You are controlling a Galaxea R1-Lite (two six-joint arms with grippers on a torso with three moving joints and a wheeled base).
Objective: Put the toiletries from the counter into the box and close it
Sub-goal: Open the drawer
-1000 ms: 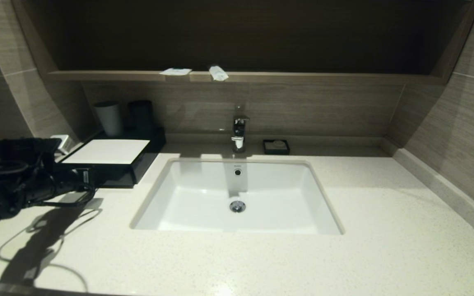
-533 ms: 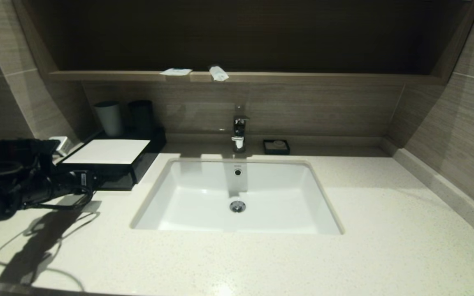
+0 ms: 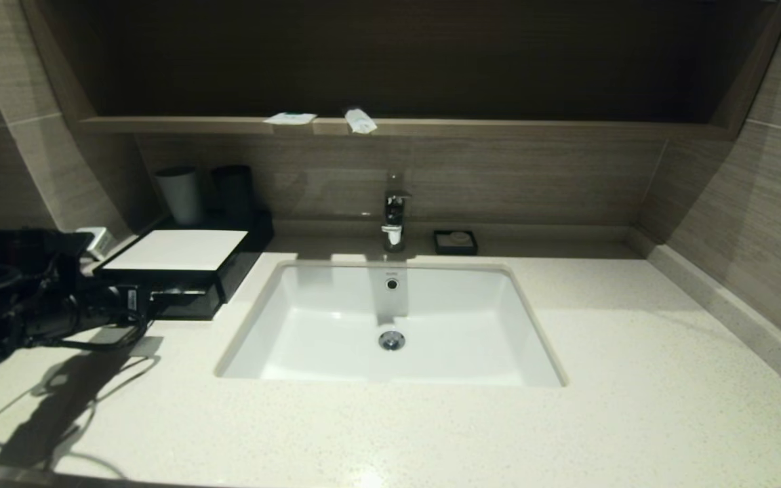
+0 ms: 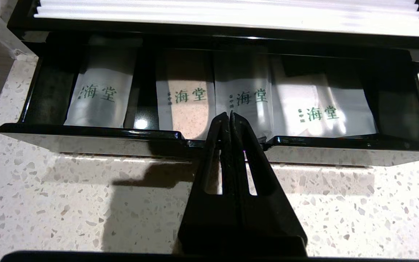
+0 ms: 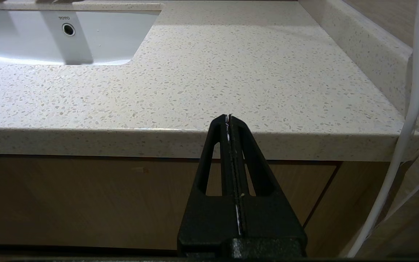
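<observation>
Sliding further out, the drawer [image 4: 209, 140] follows the left gripper [image 4: 228, 115], fingers together at its notch.

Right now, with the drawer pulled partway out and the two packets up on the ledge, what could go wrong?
1. The left gripper, shut at the drawer front's notch, may drag the whole box forward.
2. The drawer already holds four packets, so little room is left.
3. The flat sachet and narrow pouch overhang the ledge and could fall into the sink.
</observation>
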